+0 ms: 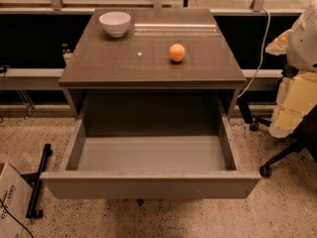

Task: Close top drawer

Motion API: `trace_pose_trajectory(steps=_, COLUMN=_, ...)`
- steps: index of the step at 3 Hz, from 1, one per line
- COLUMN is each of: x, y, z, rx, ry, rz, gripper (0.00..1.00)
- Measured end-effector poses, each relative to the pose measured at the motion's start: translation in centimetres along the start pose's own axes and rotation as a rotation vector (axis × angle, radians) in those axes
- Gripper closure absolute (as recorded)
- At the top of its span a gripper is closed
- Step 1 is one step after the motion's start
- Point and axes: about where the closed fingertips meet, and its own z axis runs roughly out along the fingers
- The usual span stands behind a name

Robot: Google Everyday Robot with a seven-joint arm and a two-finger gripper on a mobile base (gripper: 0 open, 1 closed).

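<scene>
Grey-brown top drawer (148,185), brown cabinet top (109,58), white bowl (115,23), orange sphere (177,52), speckled beige floor (198,219).

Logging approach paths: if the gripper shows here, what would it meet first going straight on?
The gripper is in view at the right edge, pointing mostly down. The top drawer stands pulled out, its front panel nearest the camera; that is likely first, though depth is unclear.

Grey-brown top drawer (148,186), wide open
</scene>
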Motion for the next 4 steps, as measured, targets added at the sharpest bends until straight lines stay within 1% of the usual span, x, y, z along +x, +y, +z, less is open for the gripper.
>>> trace_pose_trajectory(steps=1, x=0.0, y=0.0, z=0.0, rx=0.0, ry=0.0, rz=0.0, gripper=0.0)
trace_pose_trajectory(steps=2, x=-0.1, y=0.0, z=-0.1, rx=0.006, ry=-0.002, rz=-0.001, gripper=0.06)
trace_pose_trajectory(steps=3, x=-0.2, y=0.4, z=0.3, rx=0.001, ry=0.005, rz=-0.04, gripper=0.3)
trace_pose_trajectory(steps=4, x=-0.2, y=1.4, z=1.4, rx=-0.012, ry=-0.018, rz=-0.091, gripper=0.53)
